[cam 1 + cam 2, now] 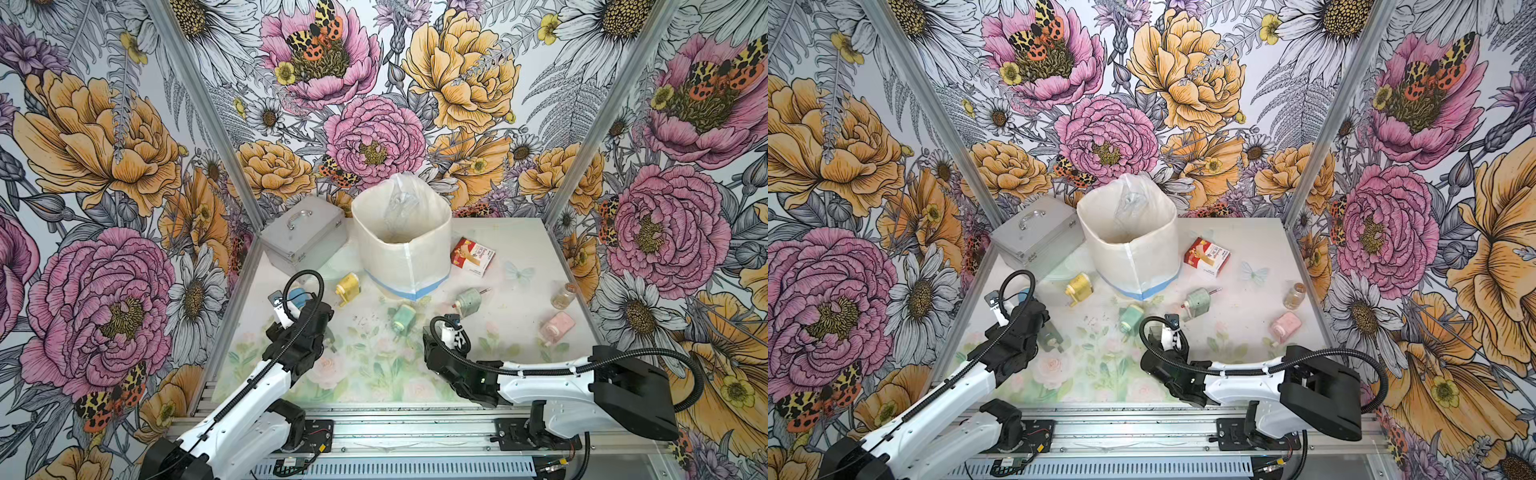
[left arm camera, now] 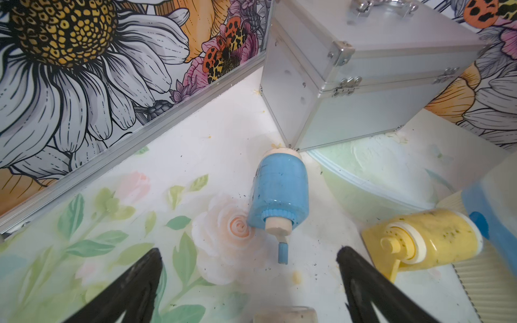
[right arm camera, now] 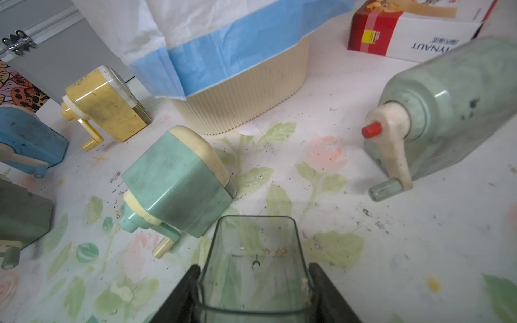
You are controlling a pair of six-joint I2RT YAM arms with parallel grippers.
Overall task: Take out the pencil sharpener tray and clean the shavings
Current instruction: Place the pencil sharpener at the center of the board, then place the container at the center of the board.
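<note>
My right gripper (image 3: 255, 268) is shut on a clear, green-tinted pencil sharpener tray (image 3: 251, 240), one finger on each long side, held just above the table. A few brownish shavings (image 3: 275, 250) cling inside the tray. More dark flecks (image 3: 263, 145) are scattered over the table (image 1: 365, 322). A teal sharpener (image 3: 179, 181) lies on its side just ahead of the tray. My left gripper (image 2: 249, 251) is open and holds nothing. It hovers near a blue sharpener (image 2: 279, 190) at the left side of the table.
A bin lined with a white and blue bag (image 1: 386, 257) stands at the back centre, with a silver case (image 1: 305, 237) to its left. Yellow (image 1: 348, 286), grey-green (image 1: 467, 298) and pink (image 1: 557, 326) sharpeners, a red-and-white box (image 1: 473, 255) and a small jar (image 1: 563, 295) lie around.
</note>
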